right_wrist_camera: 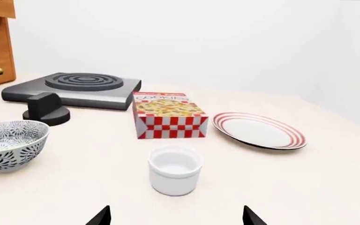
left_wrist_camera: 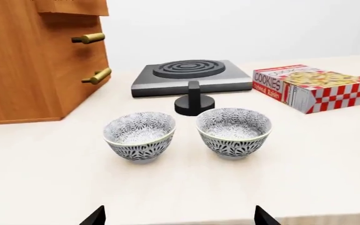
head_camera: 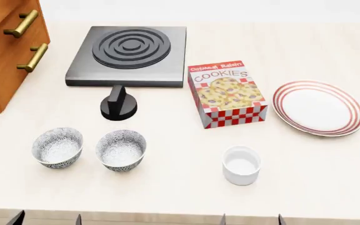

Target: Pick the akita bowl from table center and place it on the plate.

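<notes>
Two identical speckled akita bowls stand side by side near the table's front left. The one nearer the table's middle [head_camera: 121, 150] [left_wrist_camera: 233, 132] [right_wrist_camera: 8, 144] is upright and empty, and its twin [head_camera: 57, 147] [left_wrist_camera: 139, 136] sits just to its left. The red-ringed white plate [head_camera: 318, 108] [right_wrist_camera: 259, 130] lies at the right, with nothing on it. My left gripper [head_camera: 47, 219] [left_wrist_camera: 180, 218] is open at the front edge, short of both bowls. My right gripper [head_camera: 252, 219] [right_wrist_camera: 176, 218] is open too, in front of the white cup.
A plain white cup [head_camera: 241, 165] [right_wrist_camera: 175, 169] stands between bowls and plate. A cookies box [head_camera: 227, 93] [left_wrist_camera: 311, 86] lies mid-table. Behind are a black hotplate [head_camera: 129, 55], a black knob [head_camera: 118, 104] and a wooden drawer cabinet [head_camera: 5, 47] at far left.
</notes>
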You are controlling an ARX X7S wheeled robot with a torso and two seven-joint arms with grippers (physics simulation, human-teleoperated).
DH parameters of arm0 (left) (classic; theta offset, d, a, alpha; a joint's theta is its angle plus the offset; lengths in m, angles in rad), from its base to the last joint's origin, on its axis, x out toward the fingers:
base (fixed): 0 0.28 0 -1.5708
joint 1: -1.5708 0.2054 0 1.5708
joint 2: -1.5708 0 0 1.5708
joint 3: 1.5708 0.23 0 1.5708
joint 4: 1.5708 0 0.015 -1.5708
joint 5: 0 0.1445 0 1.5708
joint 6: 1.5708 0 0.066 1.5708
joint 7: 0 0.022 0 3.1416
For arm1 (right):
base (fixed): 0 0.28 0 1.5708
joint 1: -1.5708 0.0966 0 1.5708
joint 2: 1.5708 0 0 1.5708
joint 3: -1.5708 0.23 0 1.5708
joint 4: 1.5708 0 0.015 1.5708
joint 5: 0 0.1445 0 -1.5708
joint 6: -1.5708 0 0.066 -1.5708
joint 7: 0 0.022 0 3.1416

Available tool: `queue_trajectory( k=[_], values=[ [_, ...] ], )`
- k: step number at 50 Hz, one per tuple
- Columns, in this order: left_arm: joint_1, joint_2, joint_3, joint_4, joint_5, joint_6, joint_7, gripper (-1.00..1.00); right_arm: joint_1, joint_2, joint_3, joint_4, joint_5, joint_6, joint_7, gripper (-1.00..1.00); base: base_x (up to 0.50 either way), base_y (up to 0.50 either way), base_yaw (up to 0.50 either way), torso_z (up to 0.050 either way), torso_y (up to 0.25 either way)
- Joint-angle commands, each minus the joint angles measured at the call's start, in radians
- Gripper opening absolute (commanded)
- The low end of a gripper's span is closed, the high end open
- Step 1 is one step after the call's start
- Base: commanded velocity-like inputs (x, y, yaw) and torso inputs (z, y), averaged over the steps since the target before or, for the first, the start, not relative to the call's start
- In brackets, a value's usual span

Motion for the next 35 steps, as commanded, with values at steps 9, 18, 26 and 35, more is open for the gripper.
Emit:
queue_trajectory(
  k=[9,18,26,35],
  values=[
    [0.016,-0.006,-0.004,0.064,-0.021,-0.027,-0.011,1.00,-0.036,0.013,0.028,-0.072,0.053,0.003,-0.008,1.00,0.00,0.00,0.00,0.000,0.000],
    [0.022,-0.015,0.004,0.098,-0.036,-0.054,-0.024,1.00,-0.064,0.031,0.049,-0.135,0.071,0.008,0.020,1.00,0.00,0.00,0.00,0.000,0.000],
    [0.029,-0.029,-0.005,0.195,-0.073,-0.136,-0.036,1.00,-0.117,0.055,0.101,-0.268,0.089,0.042,0.058,1.00,0.00,0.00,0.00,0.000,0.000],
    [-0.059,-0.040,-0.058,0.359,-0.159,-0.297,-0.055,1.00,-0.197,0.091,0.224,-0.504,0.141,0.146,0.109,1.00,0.00,0.00,0.00,0.000,0.000]
  ],
)
